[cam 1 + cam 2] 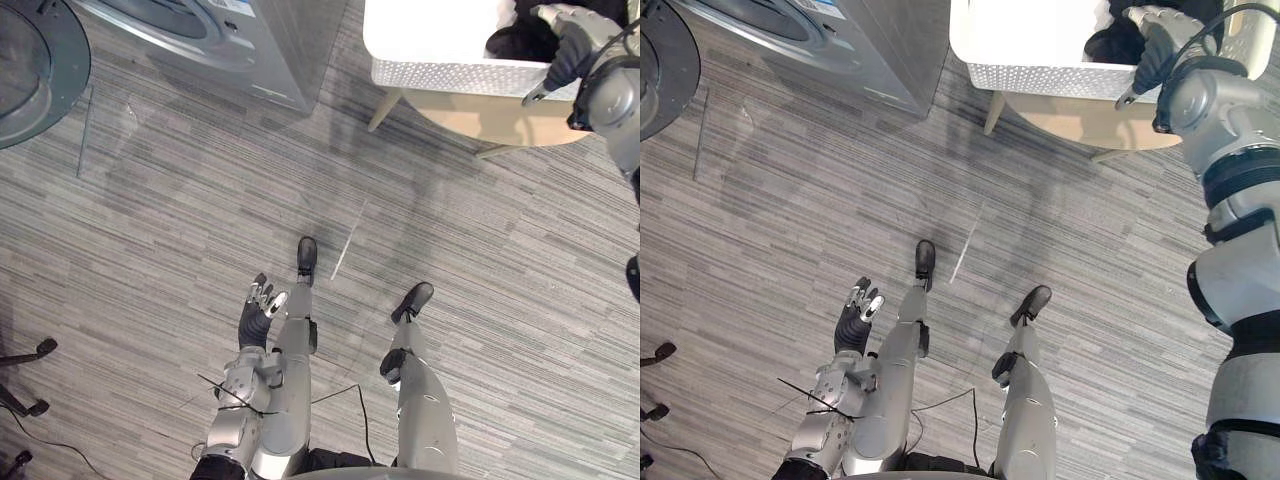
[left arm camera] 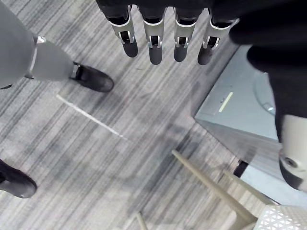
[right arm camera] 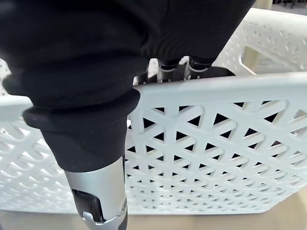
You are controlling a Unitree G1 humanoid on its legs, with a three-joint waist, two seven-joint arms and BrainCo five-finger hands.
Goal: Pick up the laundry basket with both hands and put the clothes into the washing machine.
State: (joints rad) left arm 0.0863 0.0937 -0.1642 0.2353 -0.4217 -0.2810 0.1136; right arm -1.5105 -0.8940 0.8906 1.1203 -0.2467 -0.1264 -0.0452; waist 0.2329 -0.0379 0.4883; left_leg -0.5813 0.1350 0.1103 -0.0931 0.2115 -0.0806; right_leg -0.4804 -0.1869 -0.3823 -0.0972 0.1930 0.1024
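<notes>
- Grey striped carpet (image 1: 150, 230) fills the room; a silver-grey washing machine (image 1: 230, 40) stands at upper left.
- Left hand (image 1: 262, 312), lower left, hangs with straight fingers (image 2: 155, 48), holding nothing; right hand (image 1: 568, 40) sits across the basket rim at upper right, its grasp impossible to tell.
- White lattice plastic laundry basket (image 1: 440, 72) holding dark clothes (image 1: 515, 40) rests on a pale wooden stool (image 1: 480, 118); lifted one-handed, it would likely tilt and spill; the left hand is well apart from it.
</notes>
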